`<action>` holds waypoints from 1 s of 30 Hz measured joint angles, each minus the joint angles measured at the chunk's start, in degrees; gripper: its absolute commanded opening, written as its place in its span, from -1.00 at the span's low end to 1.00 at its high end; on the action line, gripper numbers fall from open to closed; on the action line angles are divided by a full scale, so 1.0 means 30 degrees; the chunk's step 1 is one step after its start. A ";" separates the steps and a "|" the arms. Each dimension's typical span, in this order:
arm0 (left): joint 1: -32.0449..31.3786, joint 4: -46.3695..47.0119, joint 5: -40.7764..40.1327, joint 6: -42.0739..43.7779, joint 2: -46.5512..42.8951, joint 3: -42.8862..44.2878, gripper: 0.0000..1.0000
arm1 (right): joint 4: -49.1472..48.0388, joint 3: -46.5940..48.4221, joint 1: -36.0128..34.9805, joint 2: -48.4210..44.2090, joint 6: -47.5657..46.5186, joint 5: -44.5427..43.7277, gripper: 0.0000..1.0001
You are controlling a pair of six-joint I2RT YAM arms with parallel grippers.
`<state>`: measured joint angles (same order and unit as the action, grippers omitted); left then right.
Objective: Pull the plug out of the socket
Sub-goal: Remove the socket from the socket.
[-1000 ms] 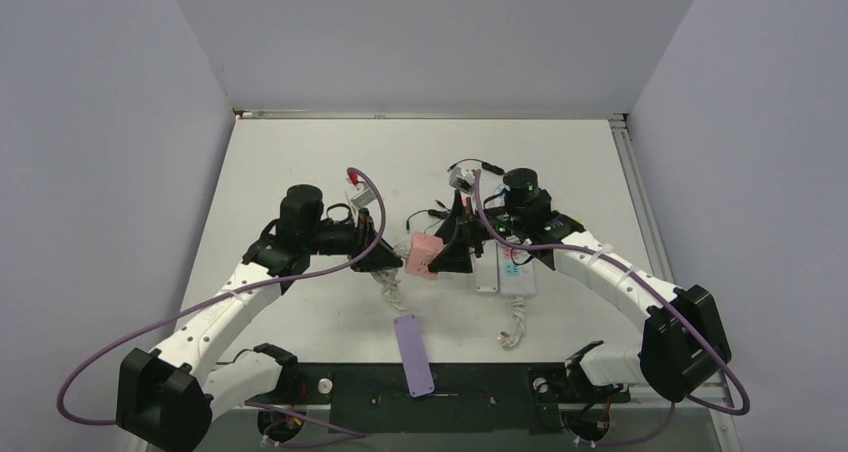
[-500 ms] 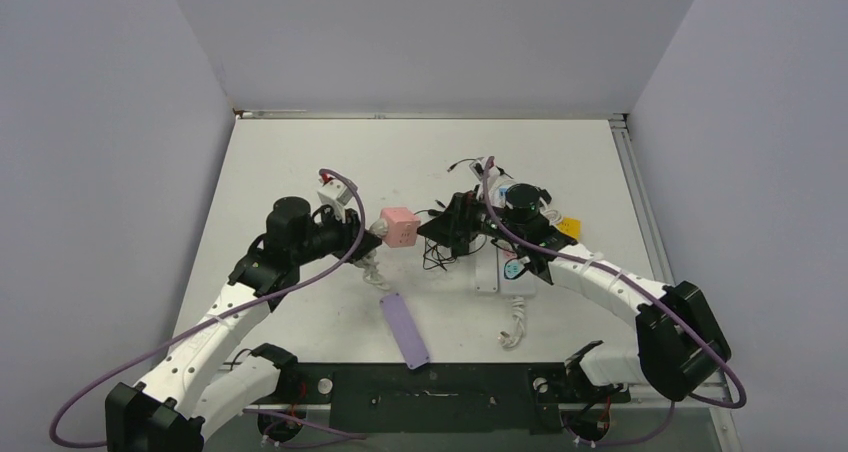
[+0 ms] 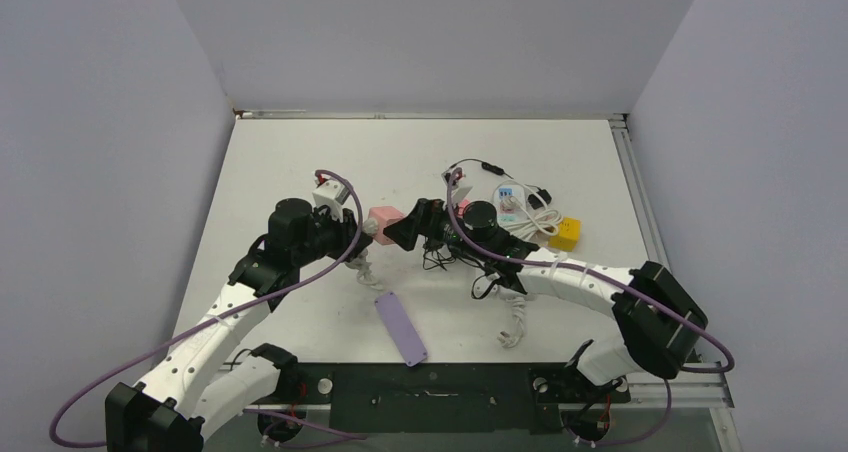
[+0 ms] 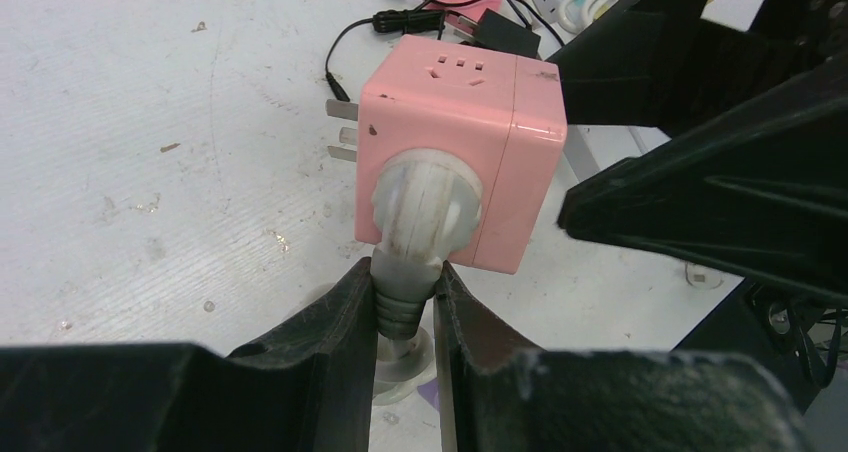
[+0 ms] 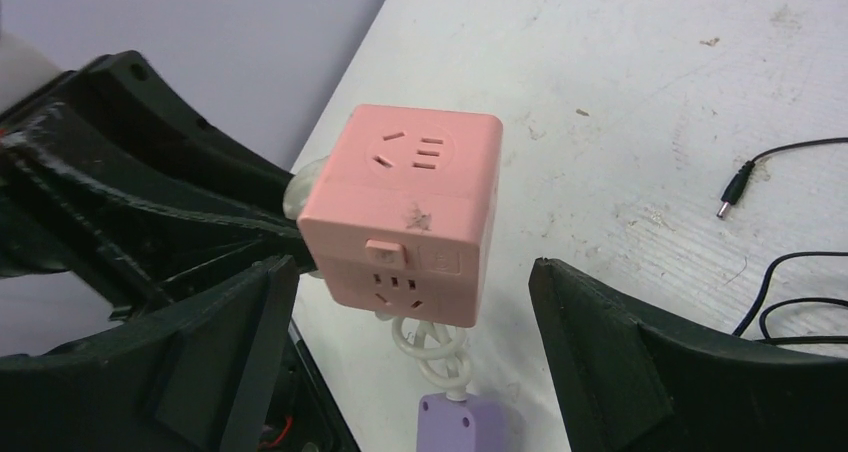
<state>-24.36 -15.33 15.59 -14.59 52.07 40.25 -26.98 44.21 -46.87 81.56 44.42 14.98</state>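
A: Where's the plug [image 4: 424,198]?

B: Seated in one face of the pink socket cube [image 4: 460,132], about mid-tabletop [image 3: 330,162], a touch toward the left edge. The cube looks lifted off the surface.

A: Who has it?

B: The left gripper [image 4: 405,297] is pinched narrow on the plug's grey neck, just under its round white body.

A: And the other one?

B: The right gripper [image 5: 412,265] has its jaws wide, one finger on each side of the cube. There's a plain gap on one side, and the other finger is just beside the cube's edge. It grips nothing.

A: Any change from half a second ago?

B: Yes. The right gripper was apart from the cube then, on the side toward the right edge. Now it straddles it. The cube has slid slightly toward the left and far edges. The purple strip [image 3: 400,327] has barely shifted.

A: What's around it?

B: A curly white cord [image 5: 430,347] drops from under the cube to the purple strip, which lies toward the near edge. Black cables [image 3: 440,257] lie beneath the right arm. A white power strip [image 3: 510,197] and a yellow cube [image 3: 567,234] sit toward the right edge.

A: Open room?

B: Bare tabletop runs from the cube to the far edge and the far-left corner
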 measured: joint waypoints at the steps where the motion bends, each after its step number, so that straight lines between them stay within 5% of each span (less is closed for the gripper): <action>1: 0.0000 0.0000 -0.0051 0.0015 0.0000 0.0000 -1.00 | 0.0007 0.0087 -0.0131 0.0335 0.0095 -0.0219 0.80; 10: 0.0000 -0.0015 -0.0197 0.0080 0.0000 0.0000 -1.00 | 0.0029 0.1056 -0.1530 0.1778 0.0780 -0.1814 0.95; 17: -0.0029 -0.0022 -0.0284 0.0087 -0.0044 0.0000 -1.00 | 0.0029 0.1472 -0.1676 0.2135 0.0678 -0.2397 0.66; 30: -0.0029 -0.0364 -0.0525 0.0080 -0.0117 0.0000 -1.00 | 0.0597 0.1479 -0.1785 0.2135 -0.0109 -0.2878 -0.66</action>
<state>-24.45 -16.43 14.02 -14.35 51.72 40.25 -25.19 48.64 -52.23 87.96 44.10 6.35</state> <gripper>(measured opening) 0.197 0.616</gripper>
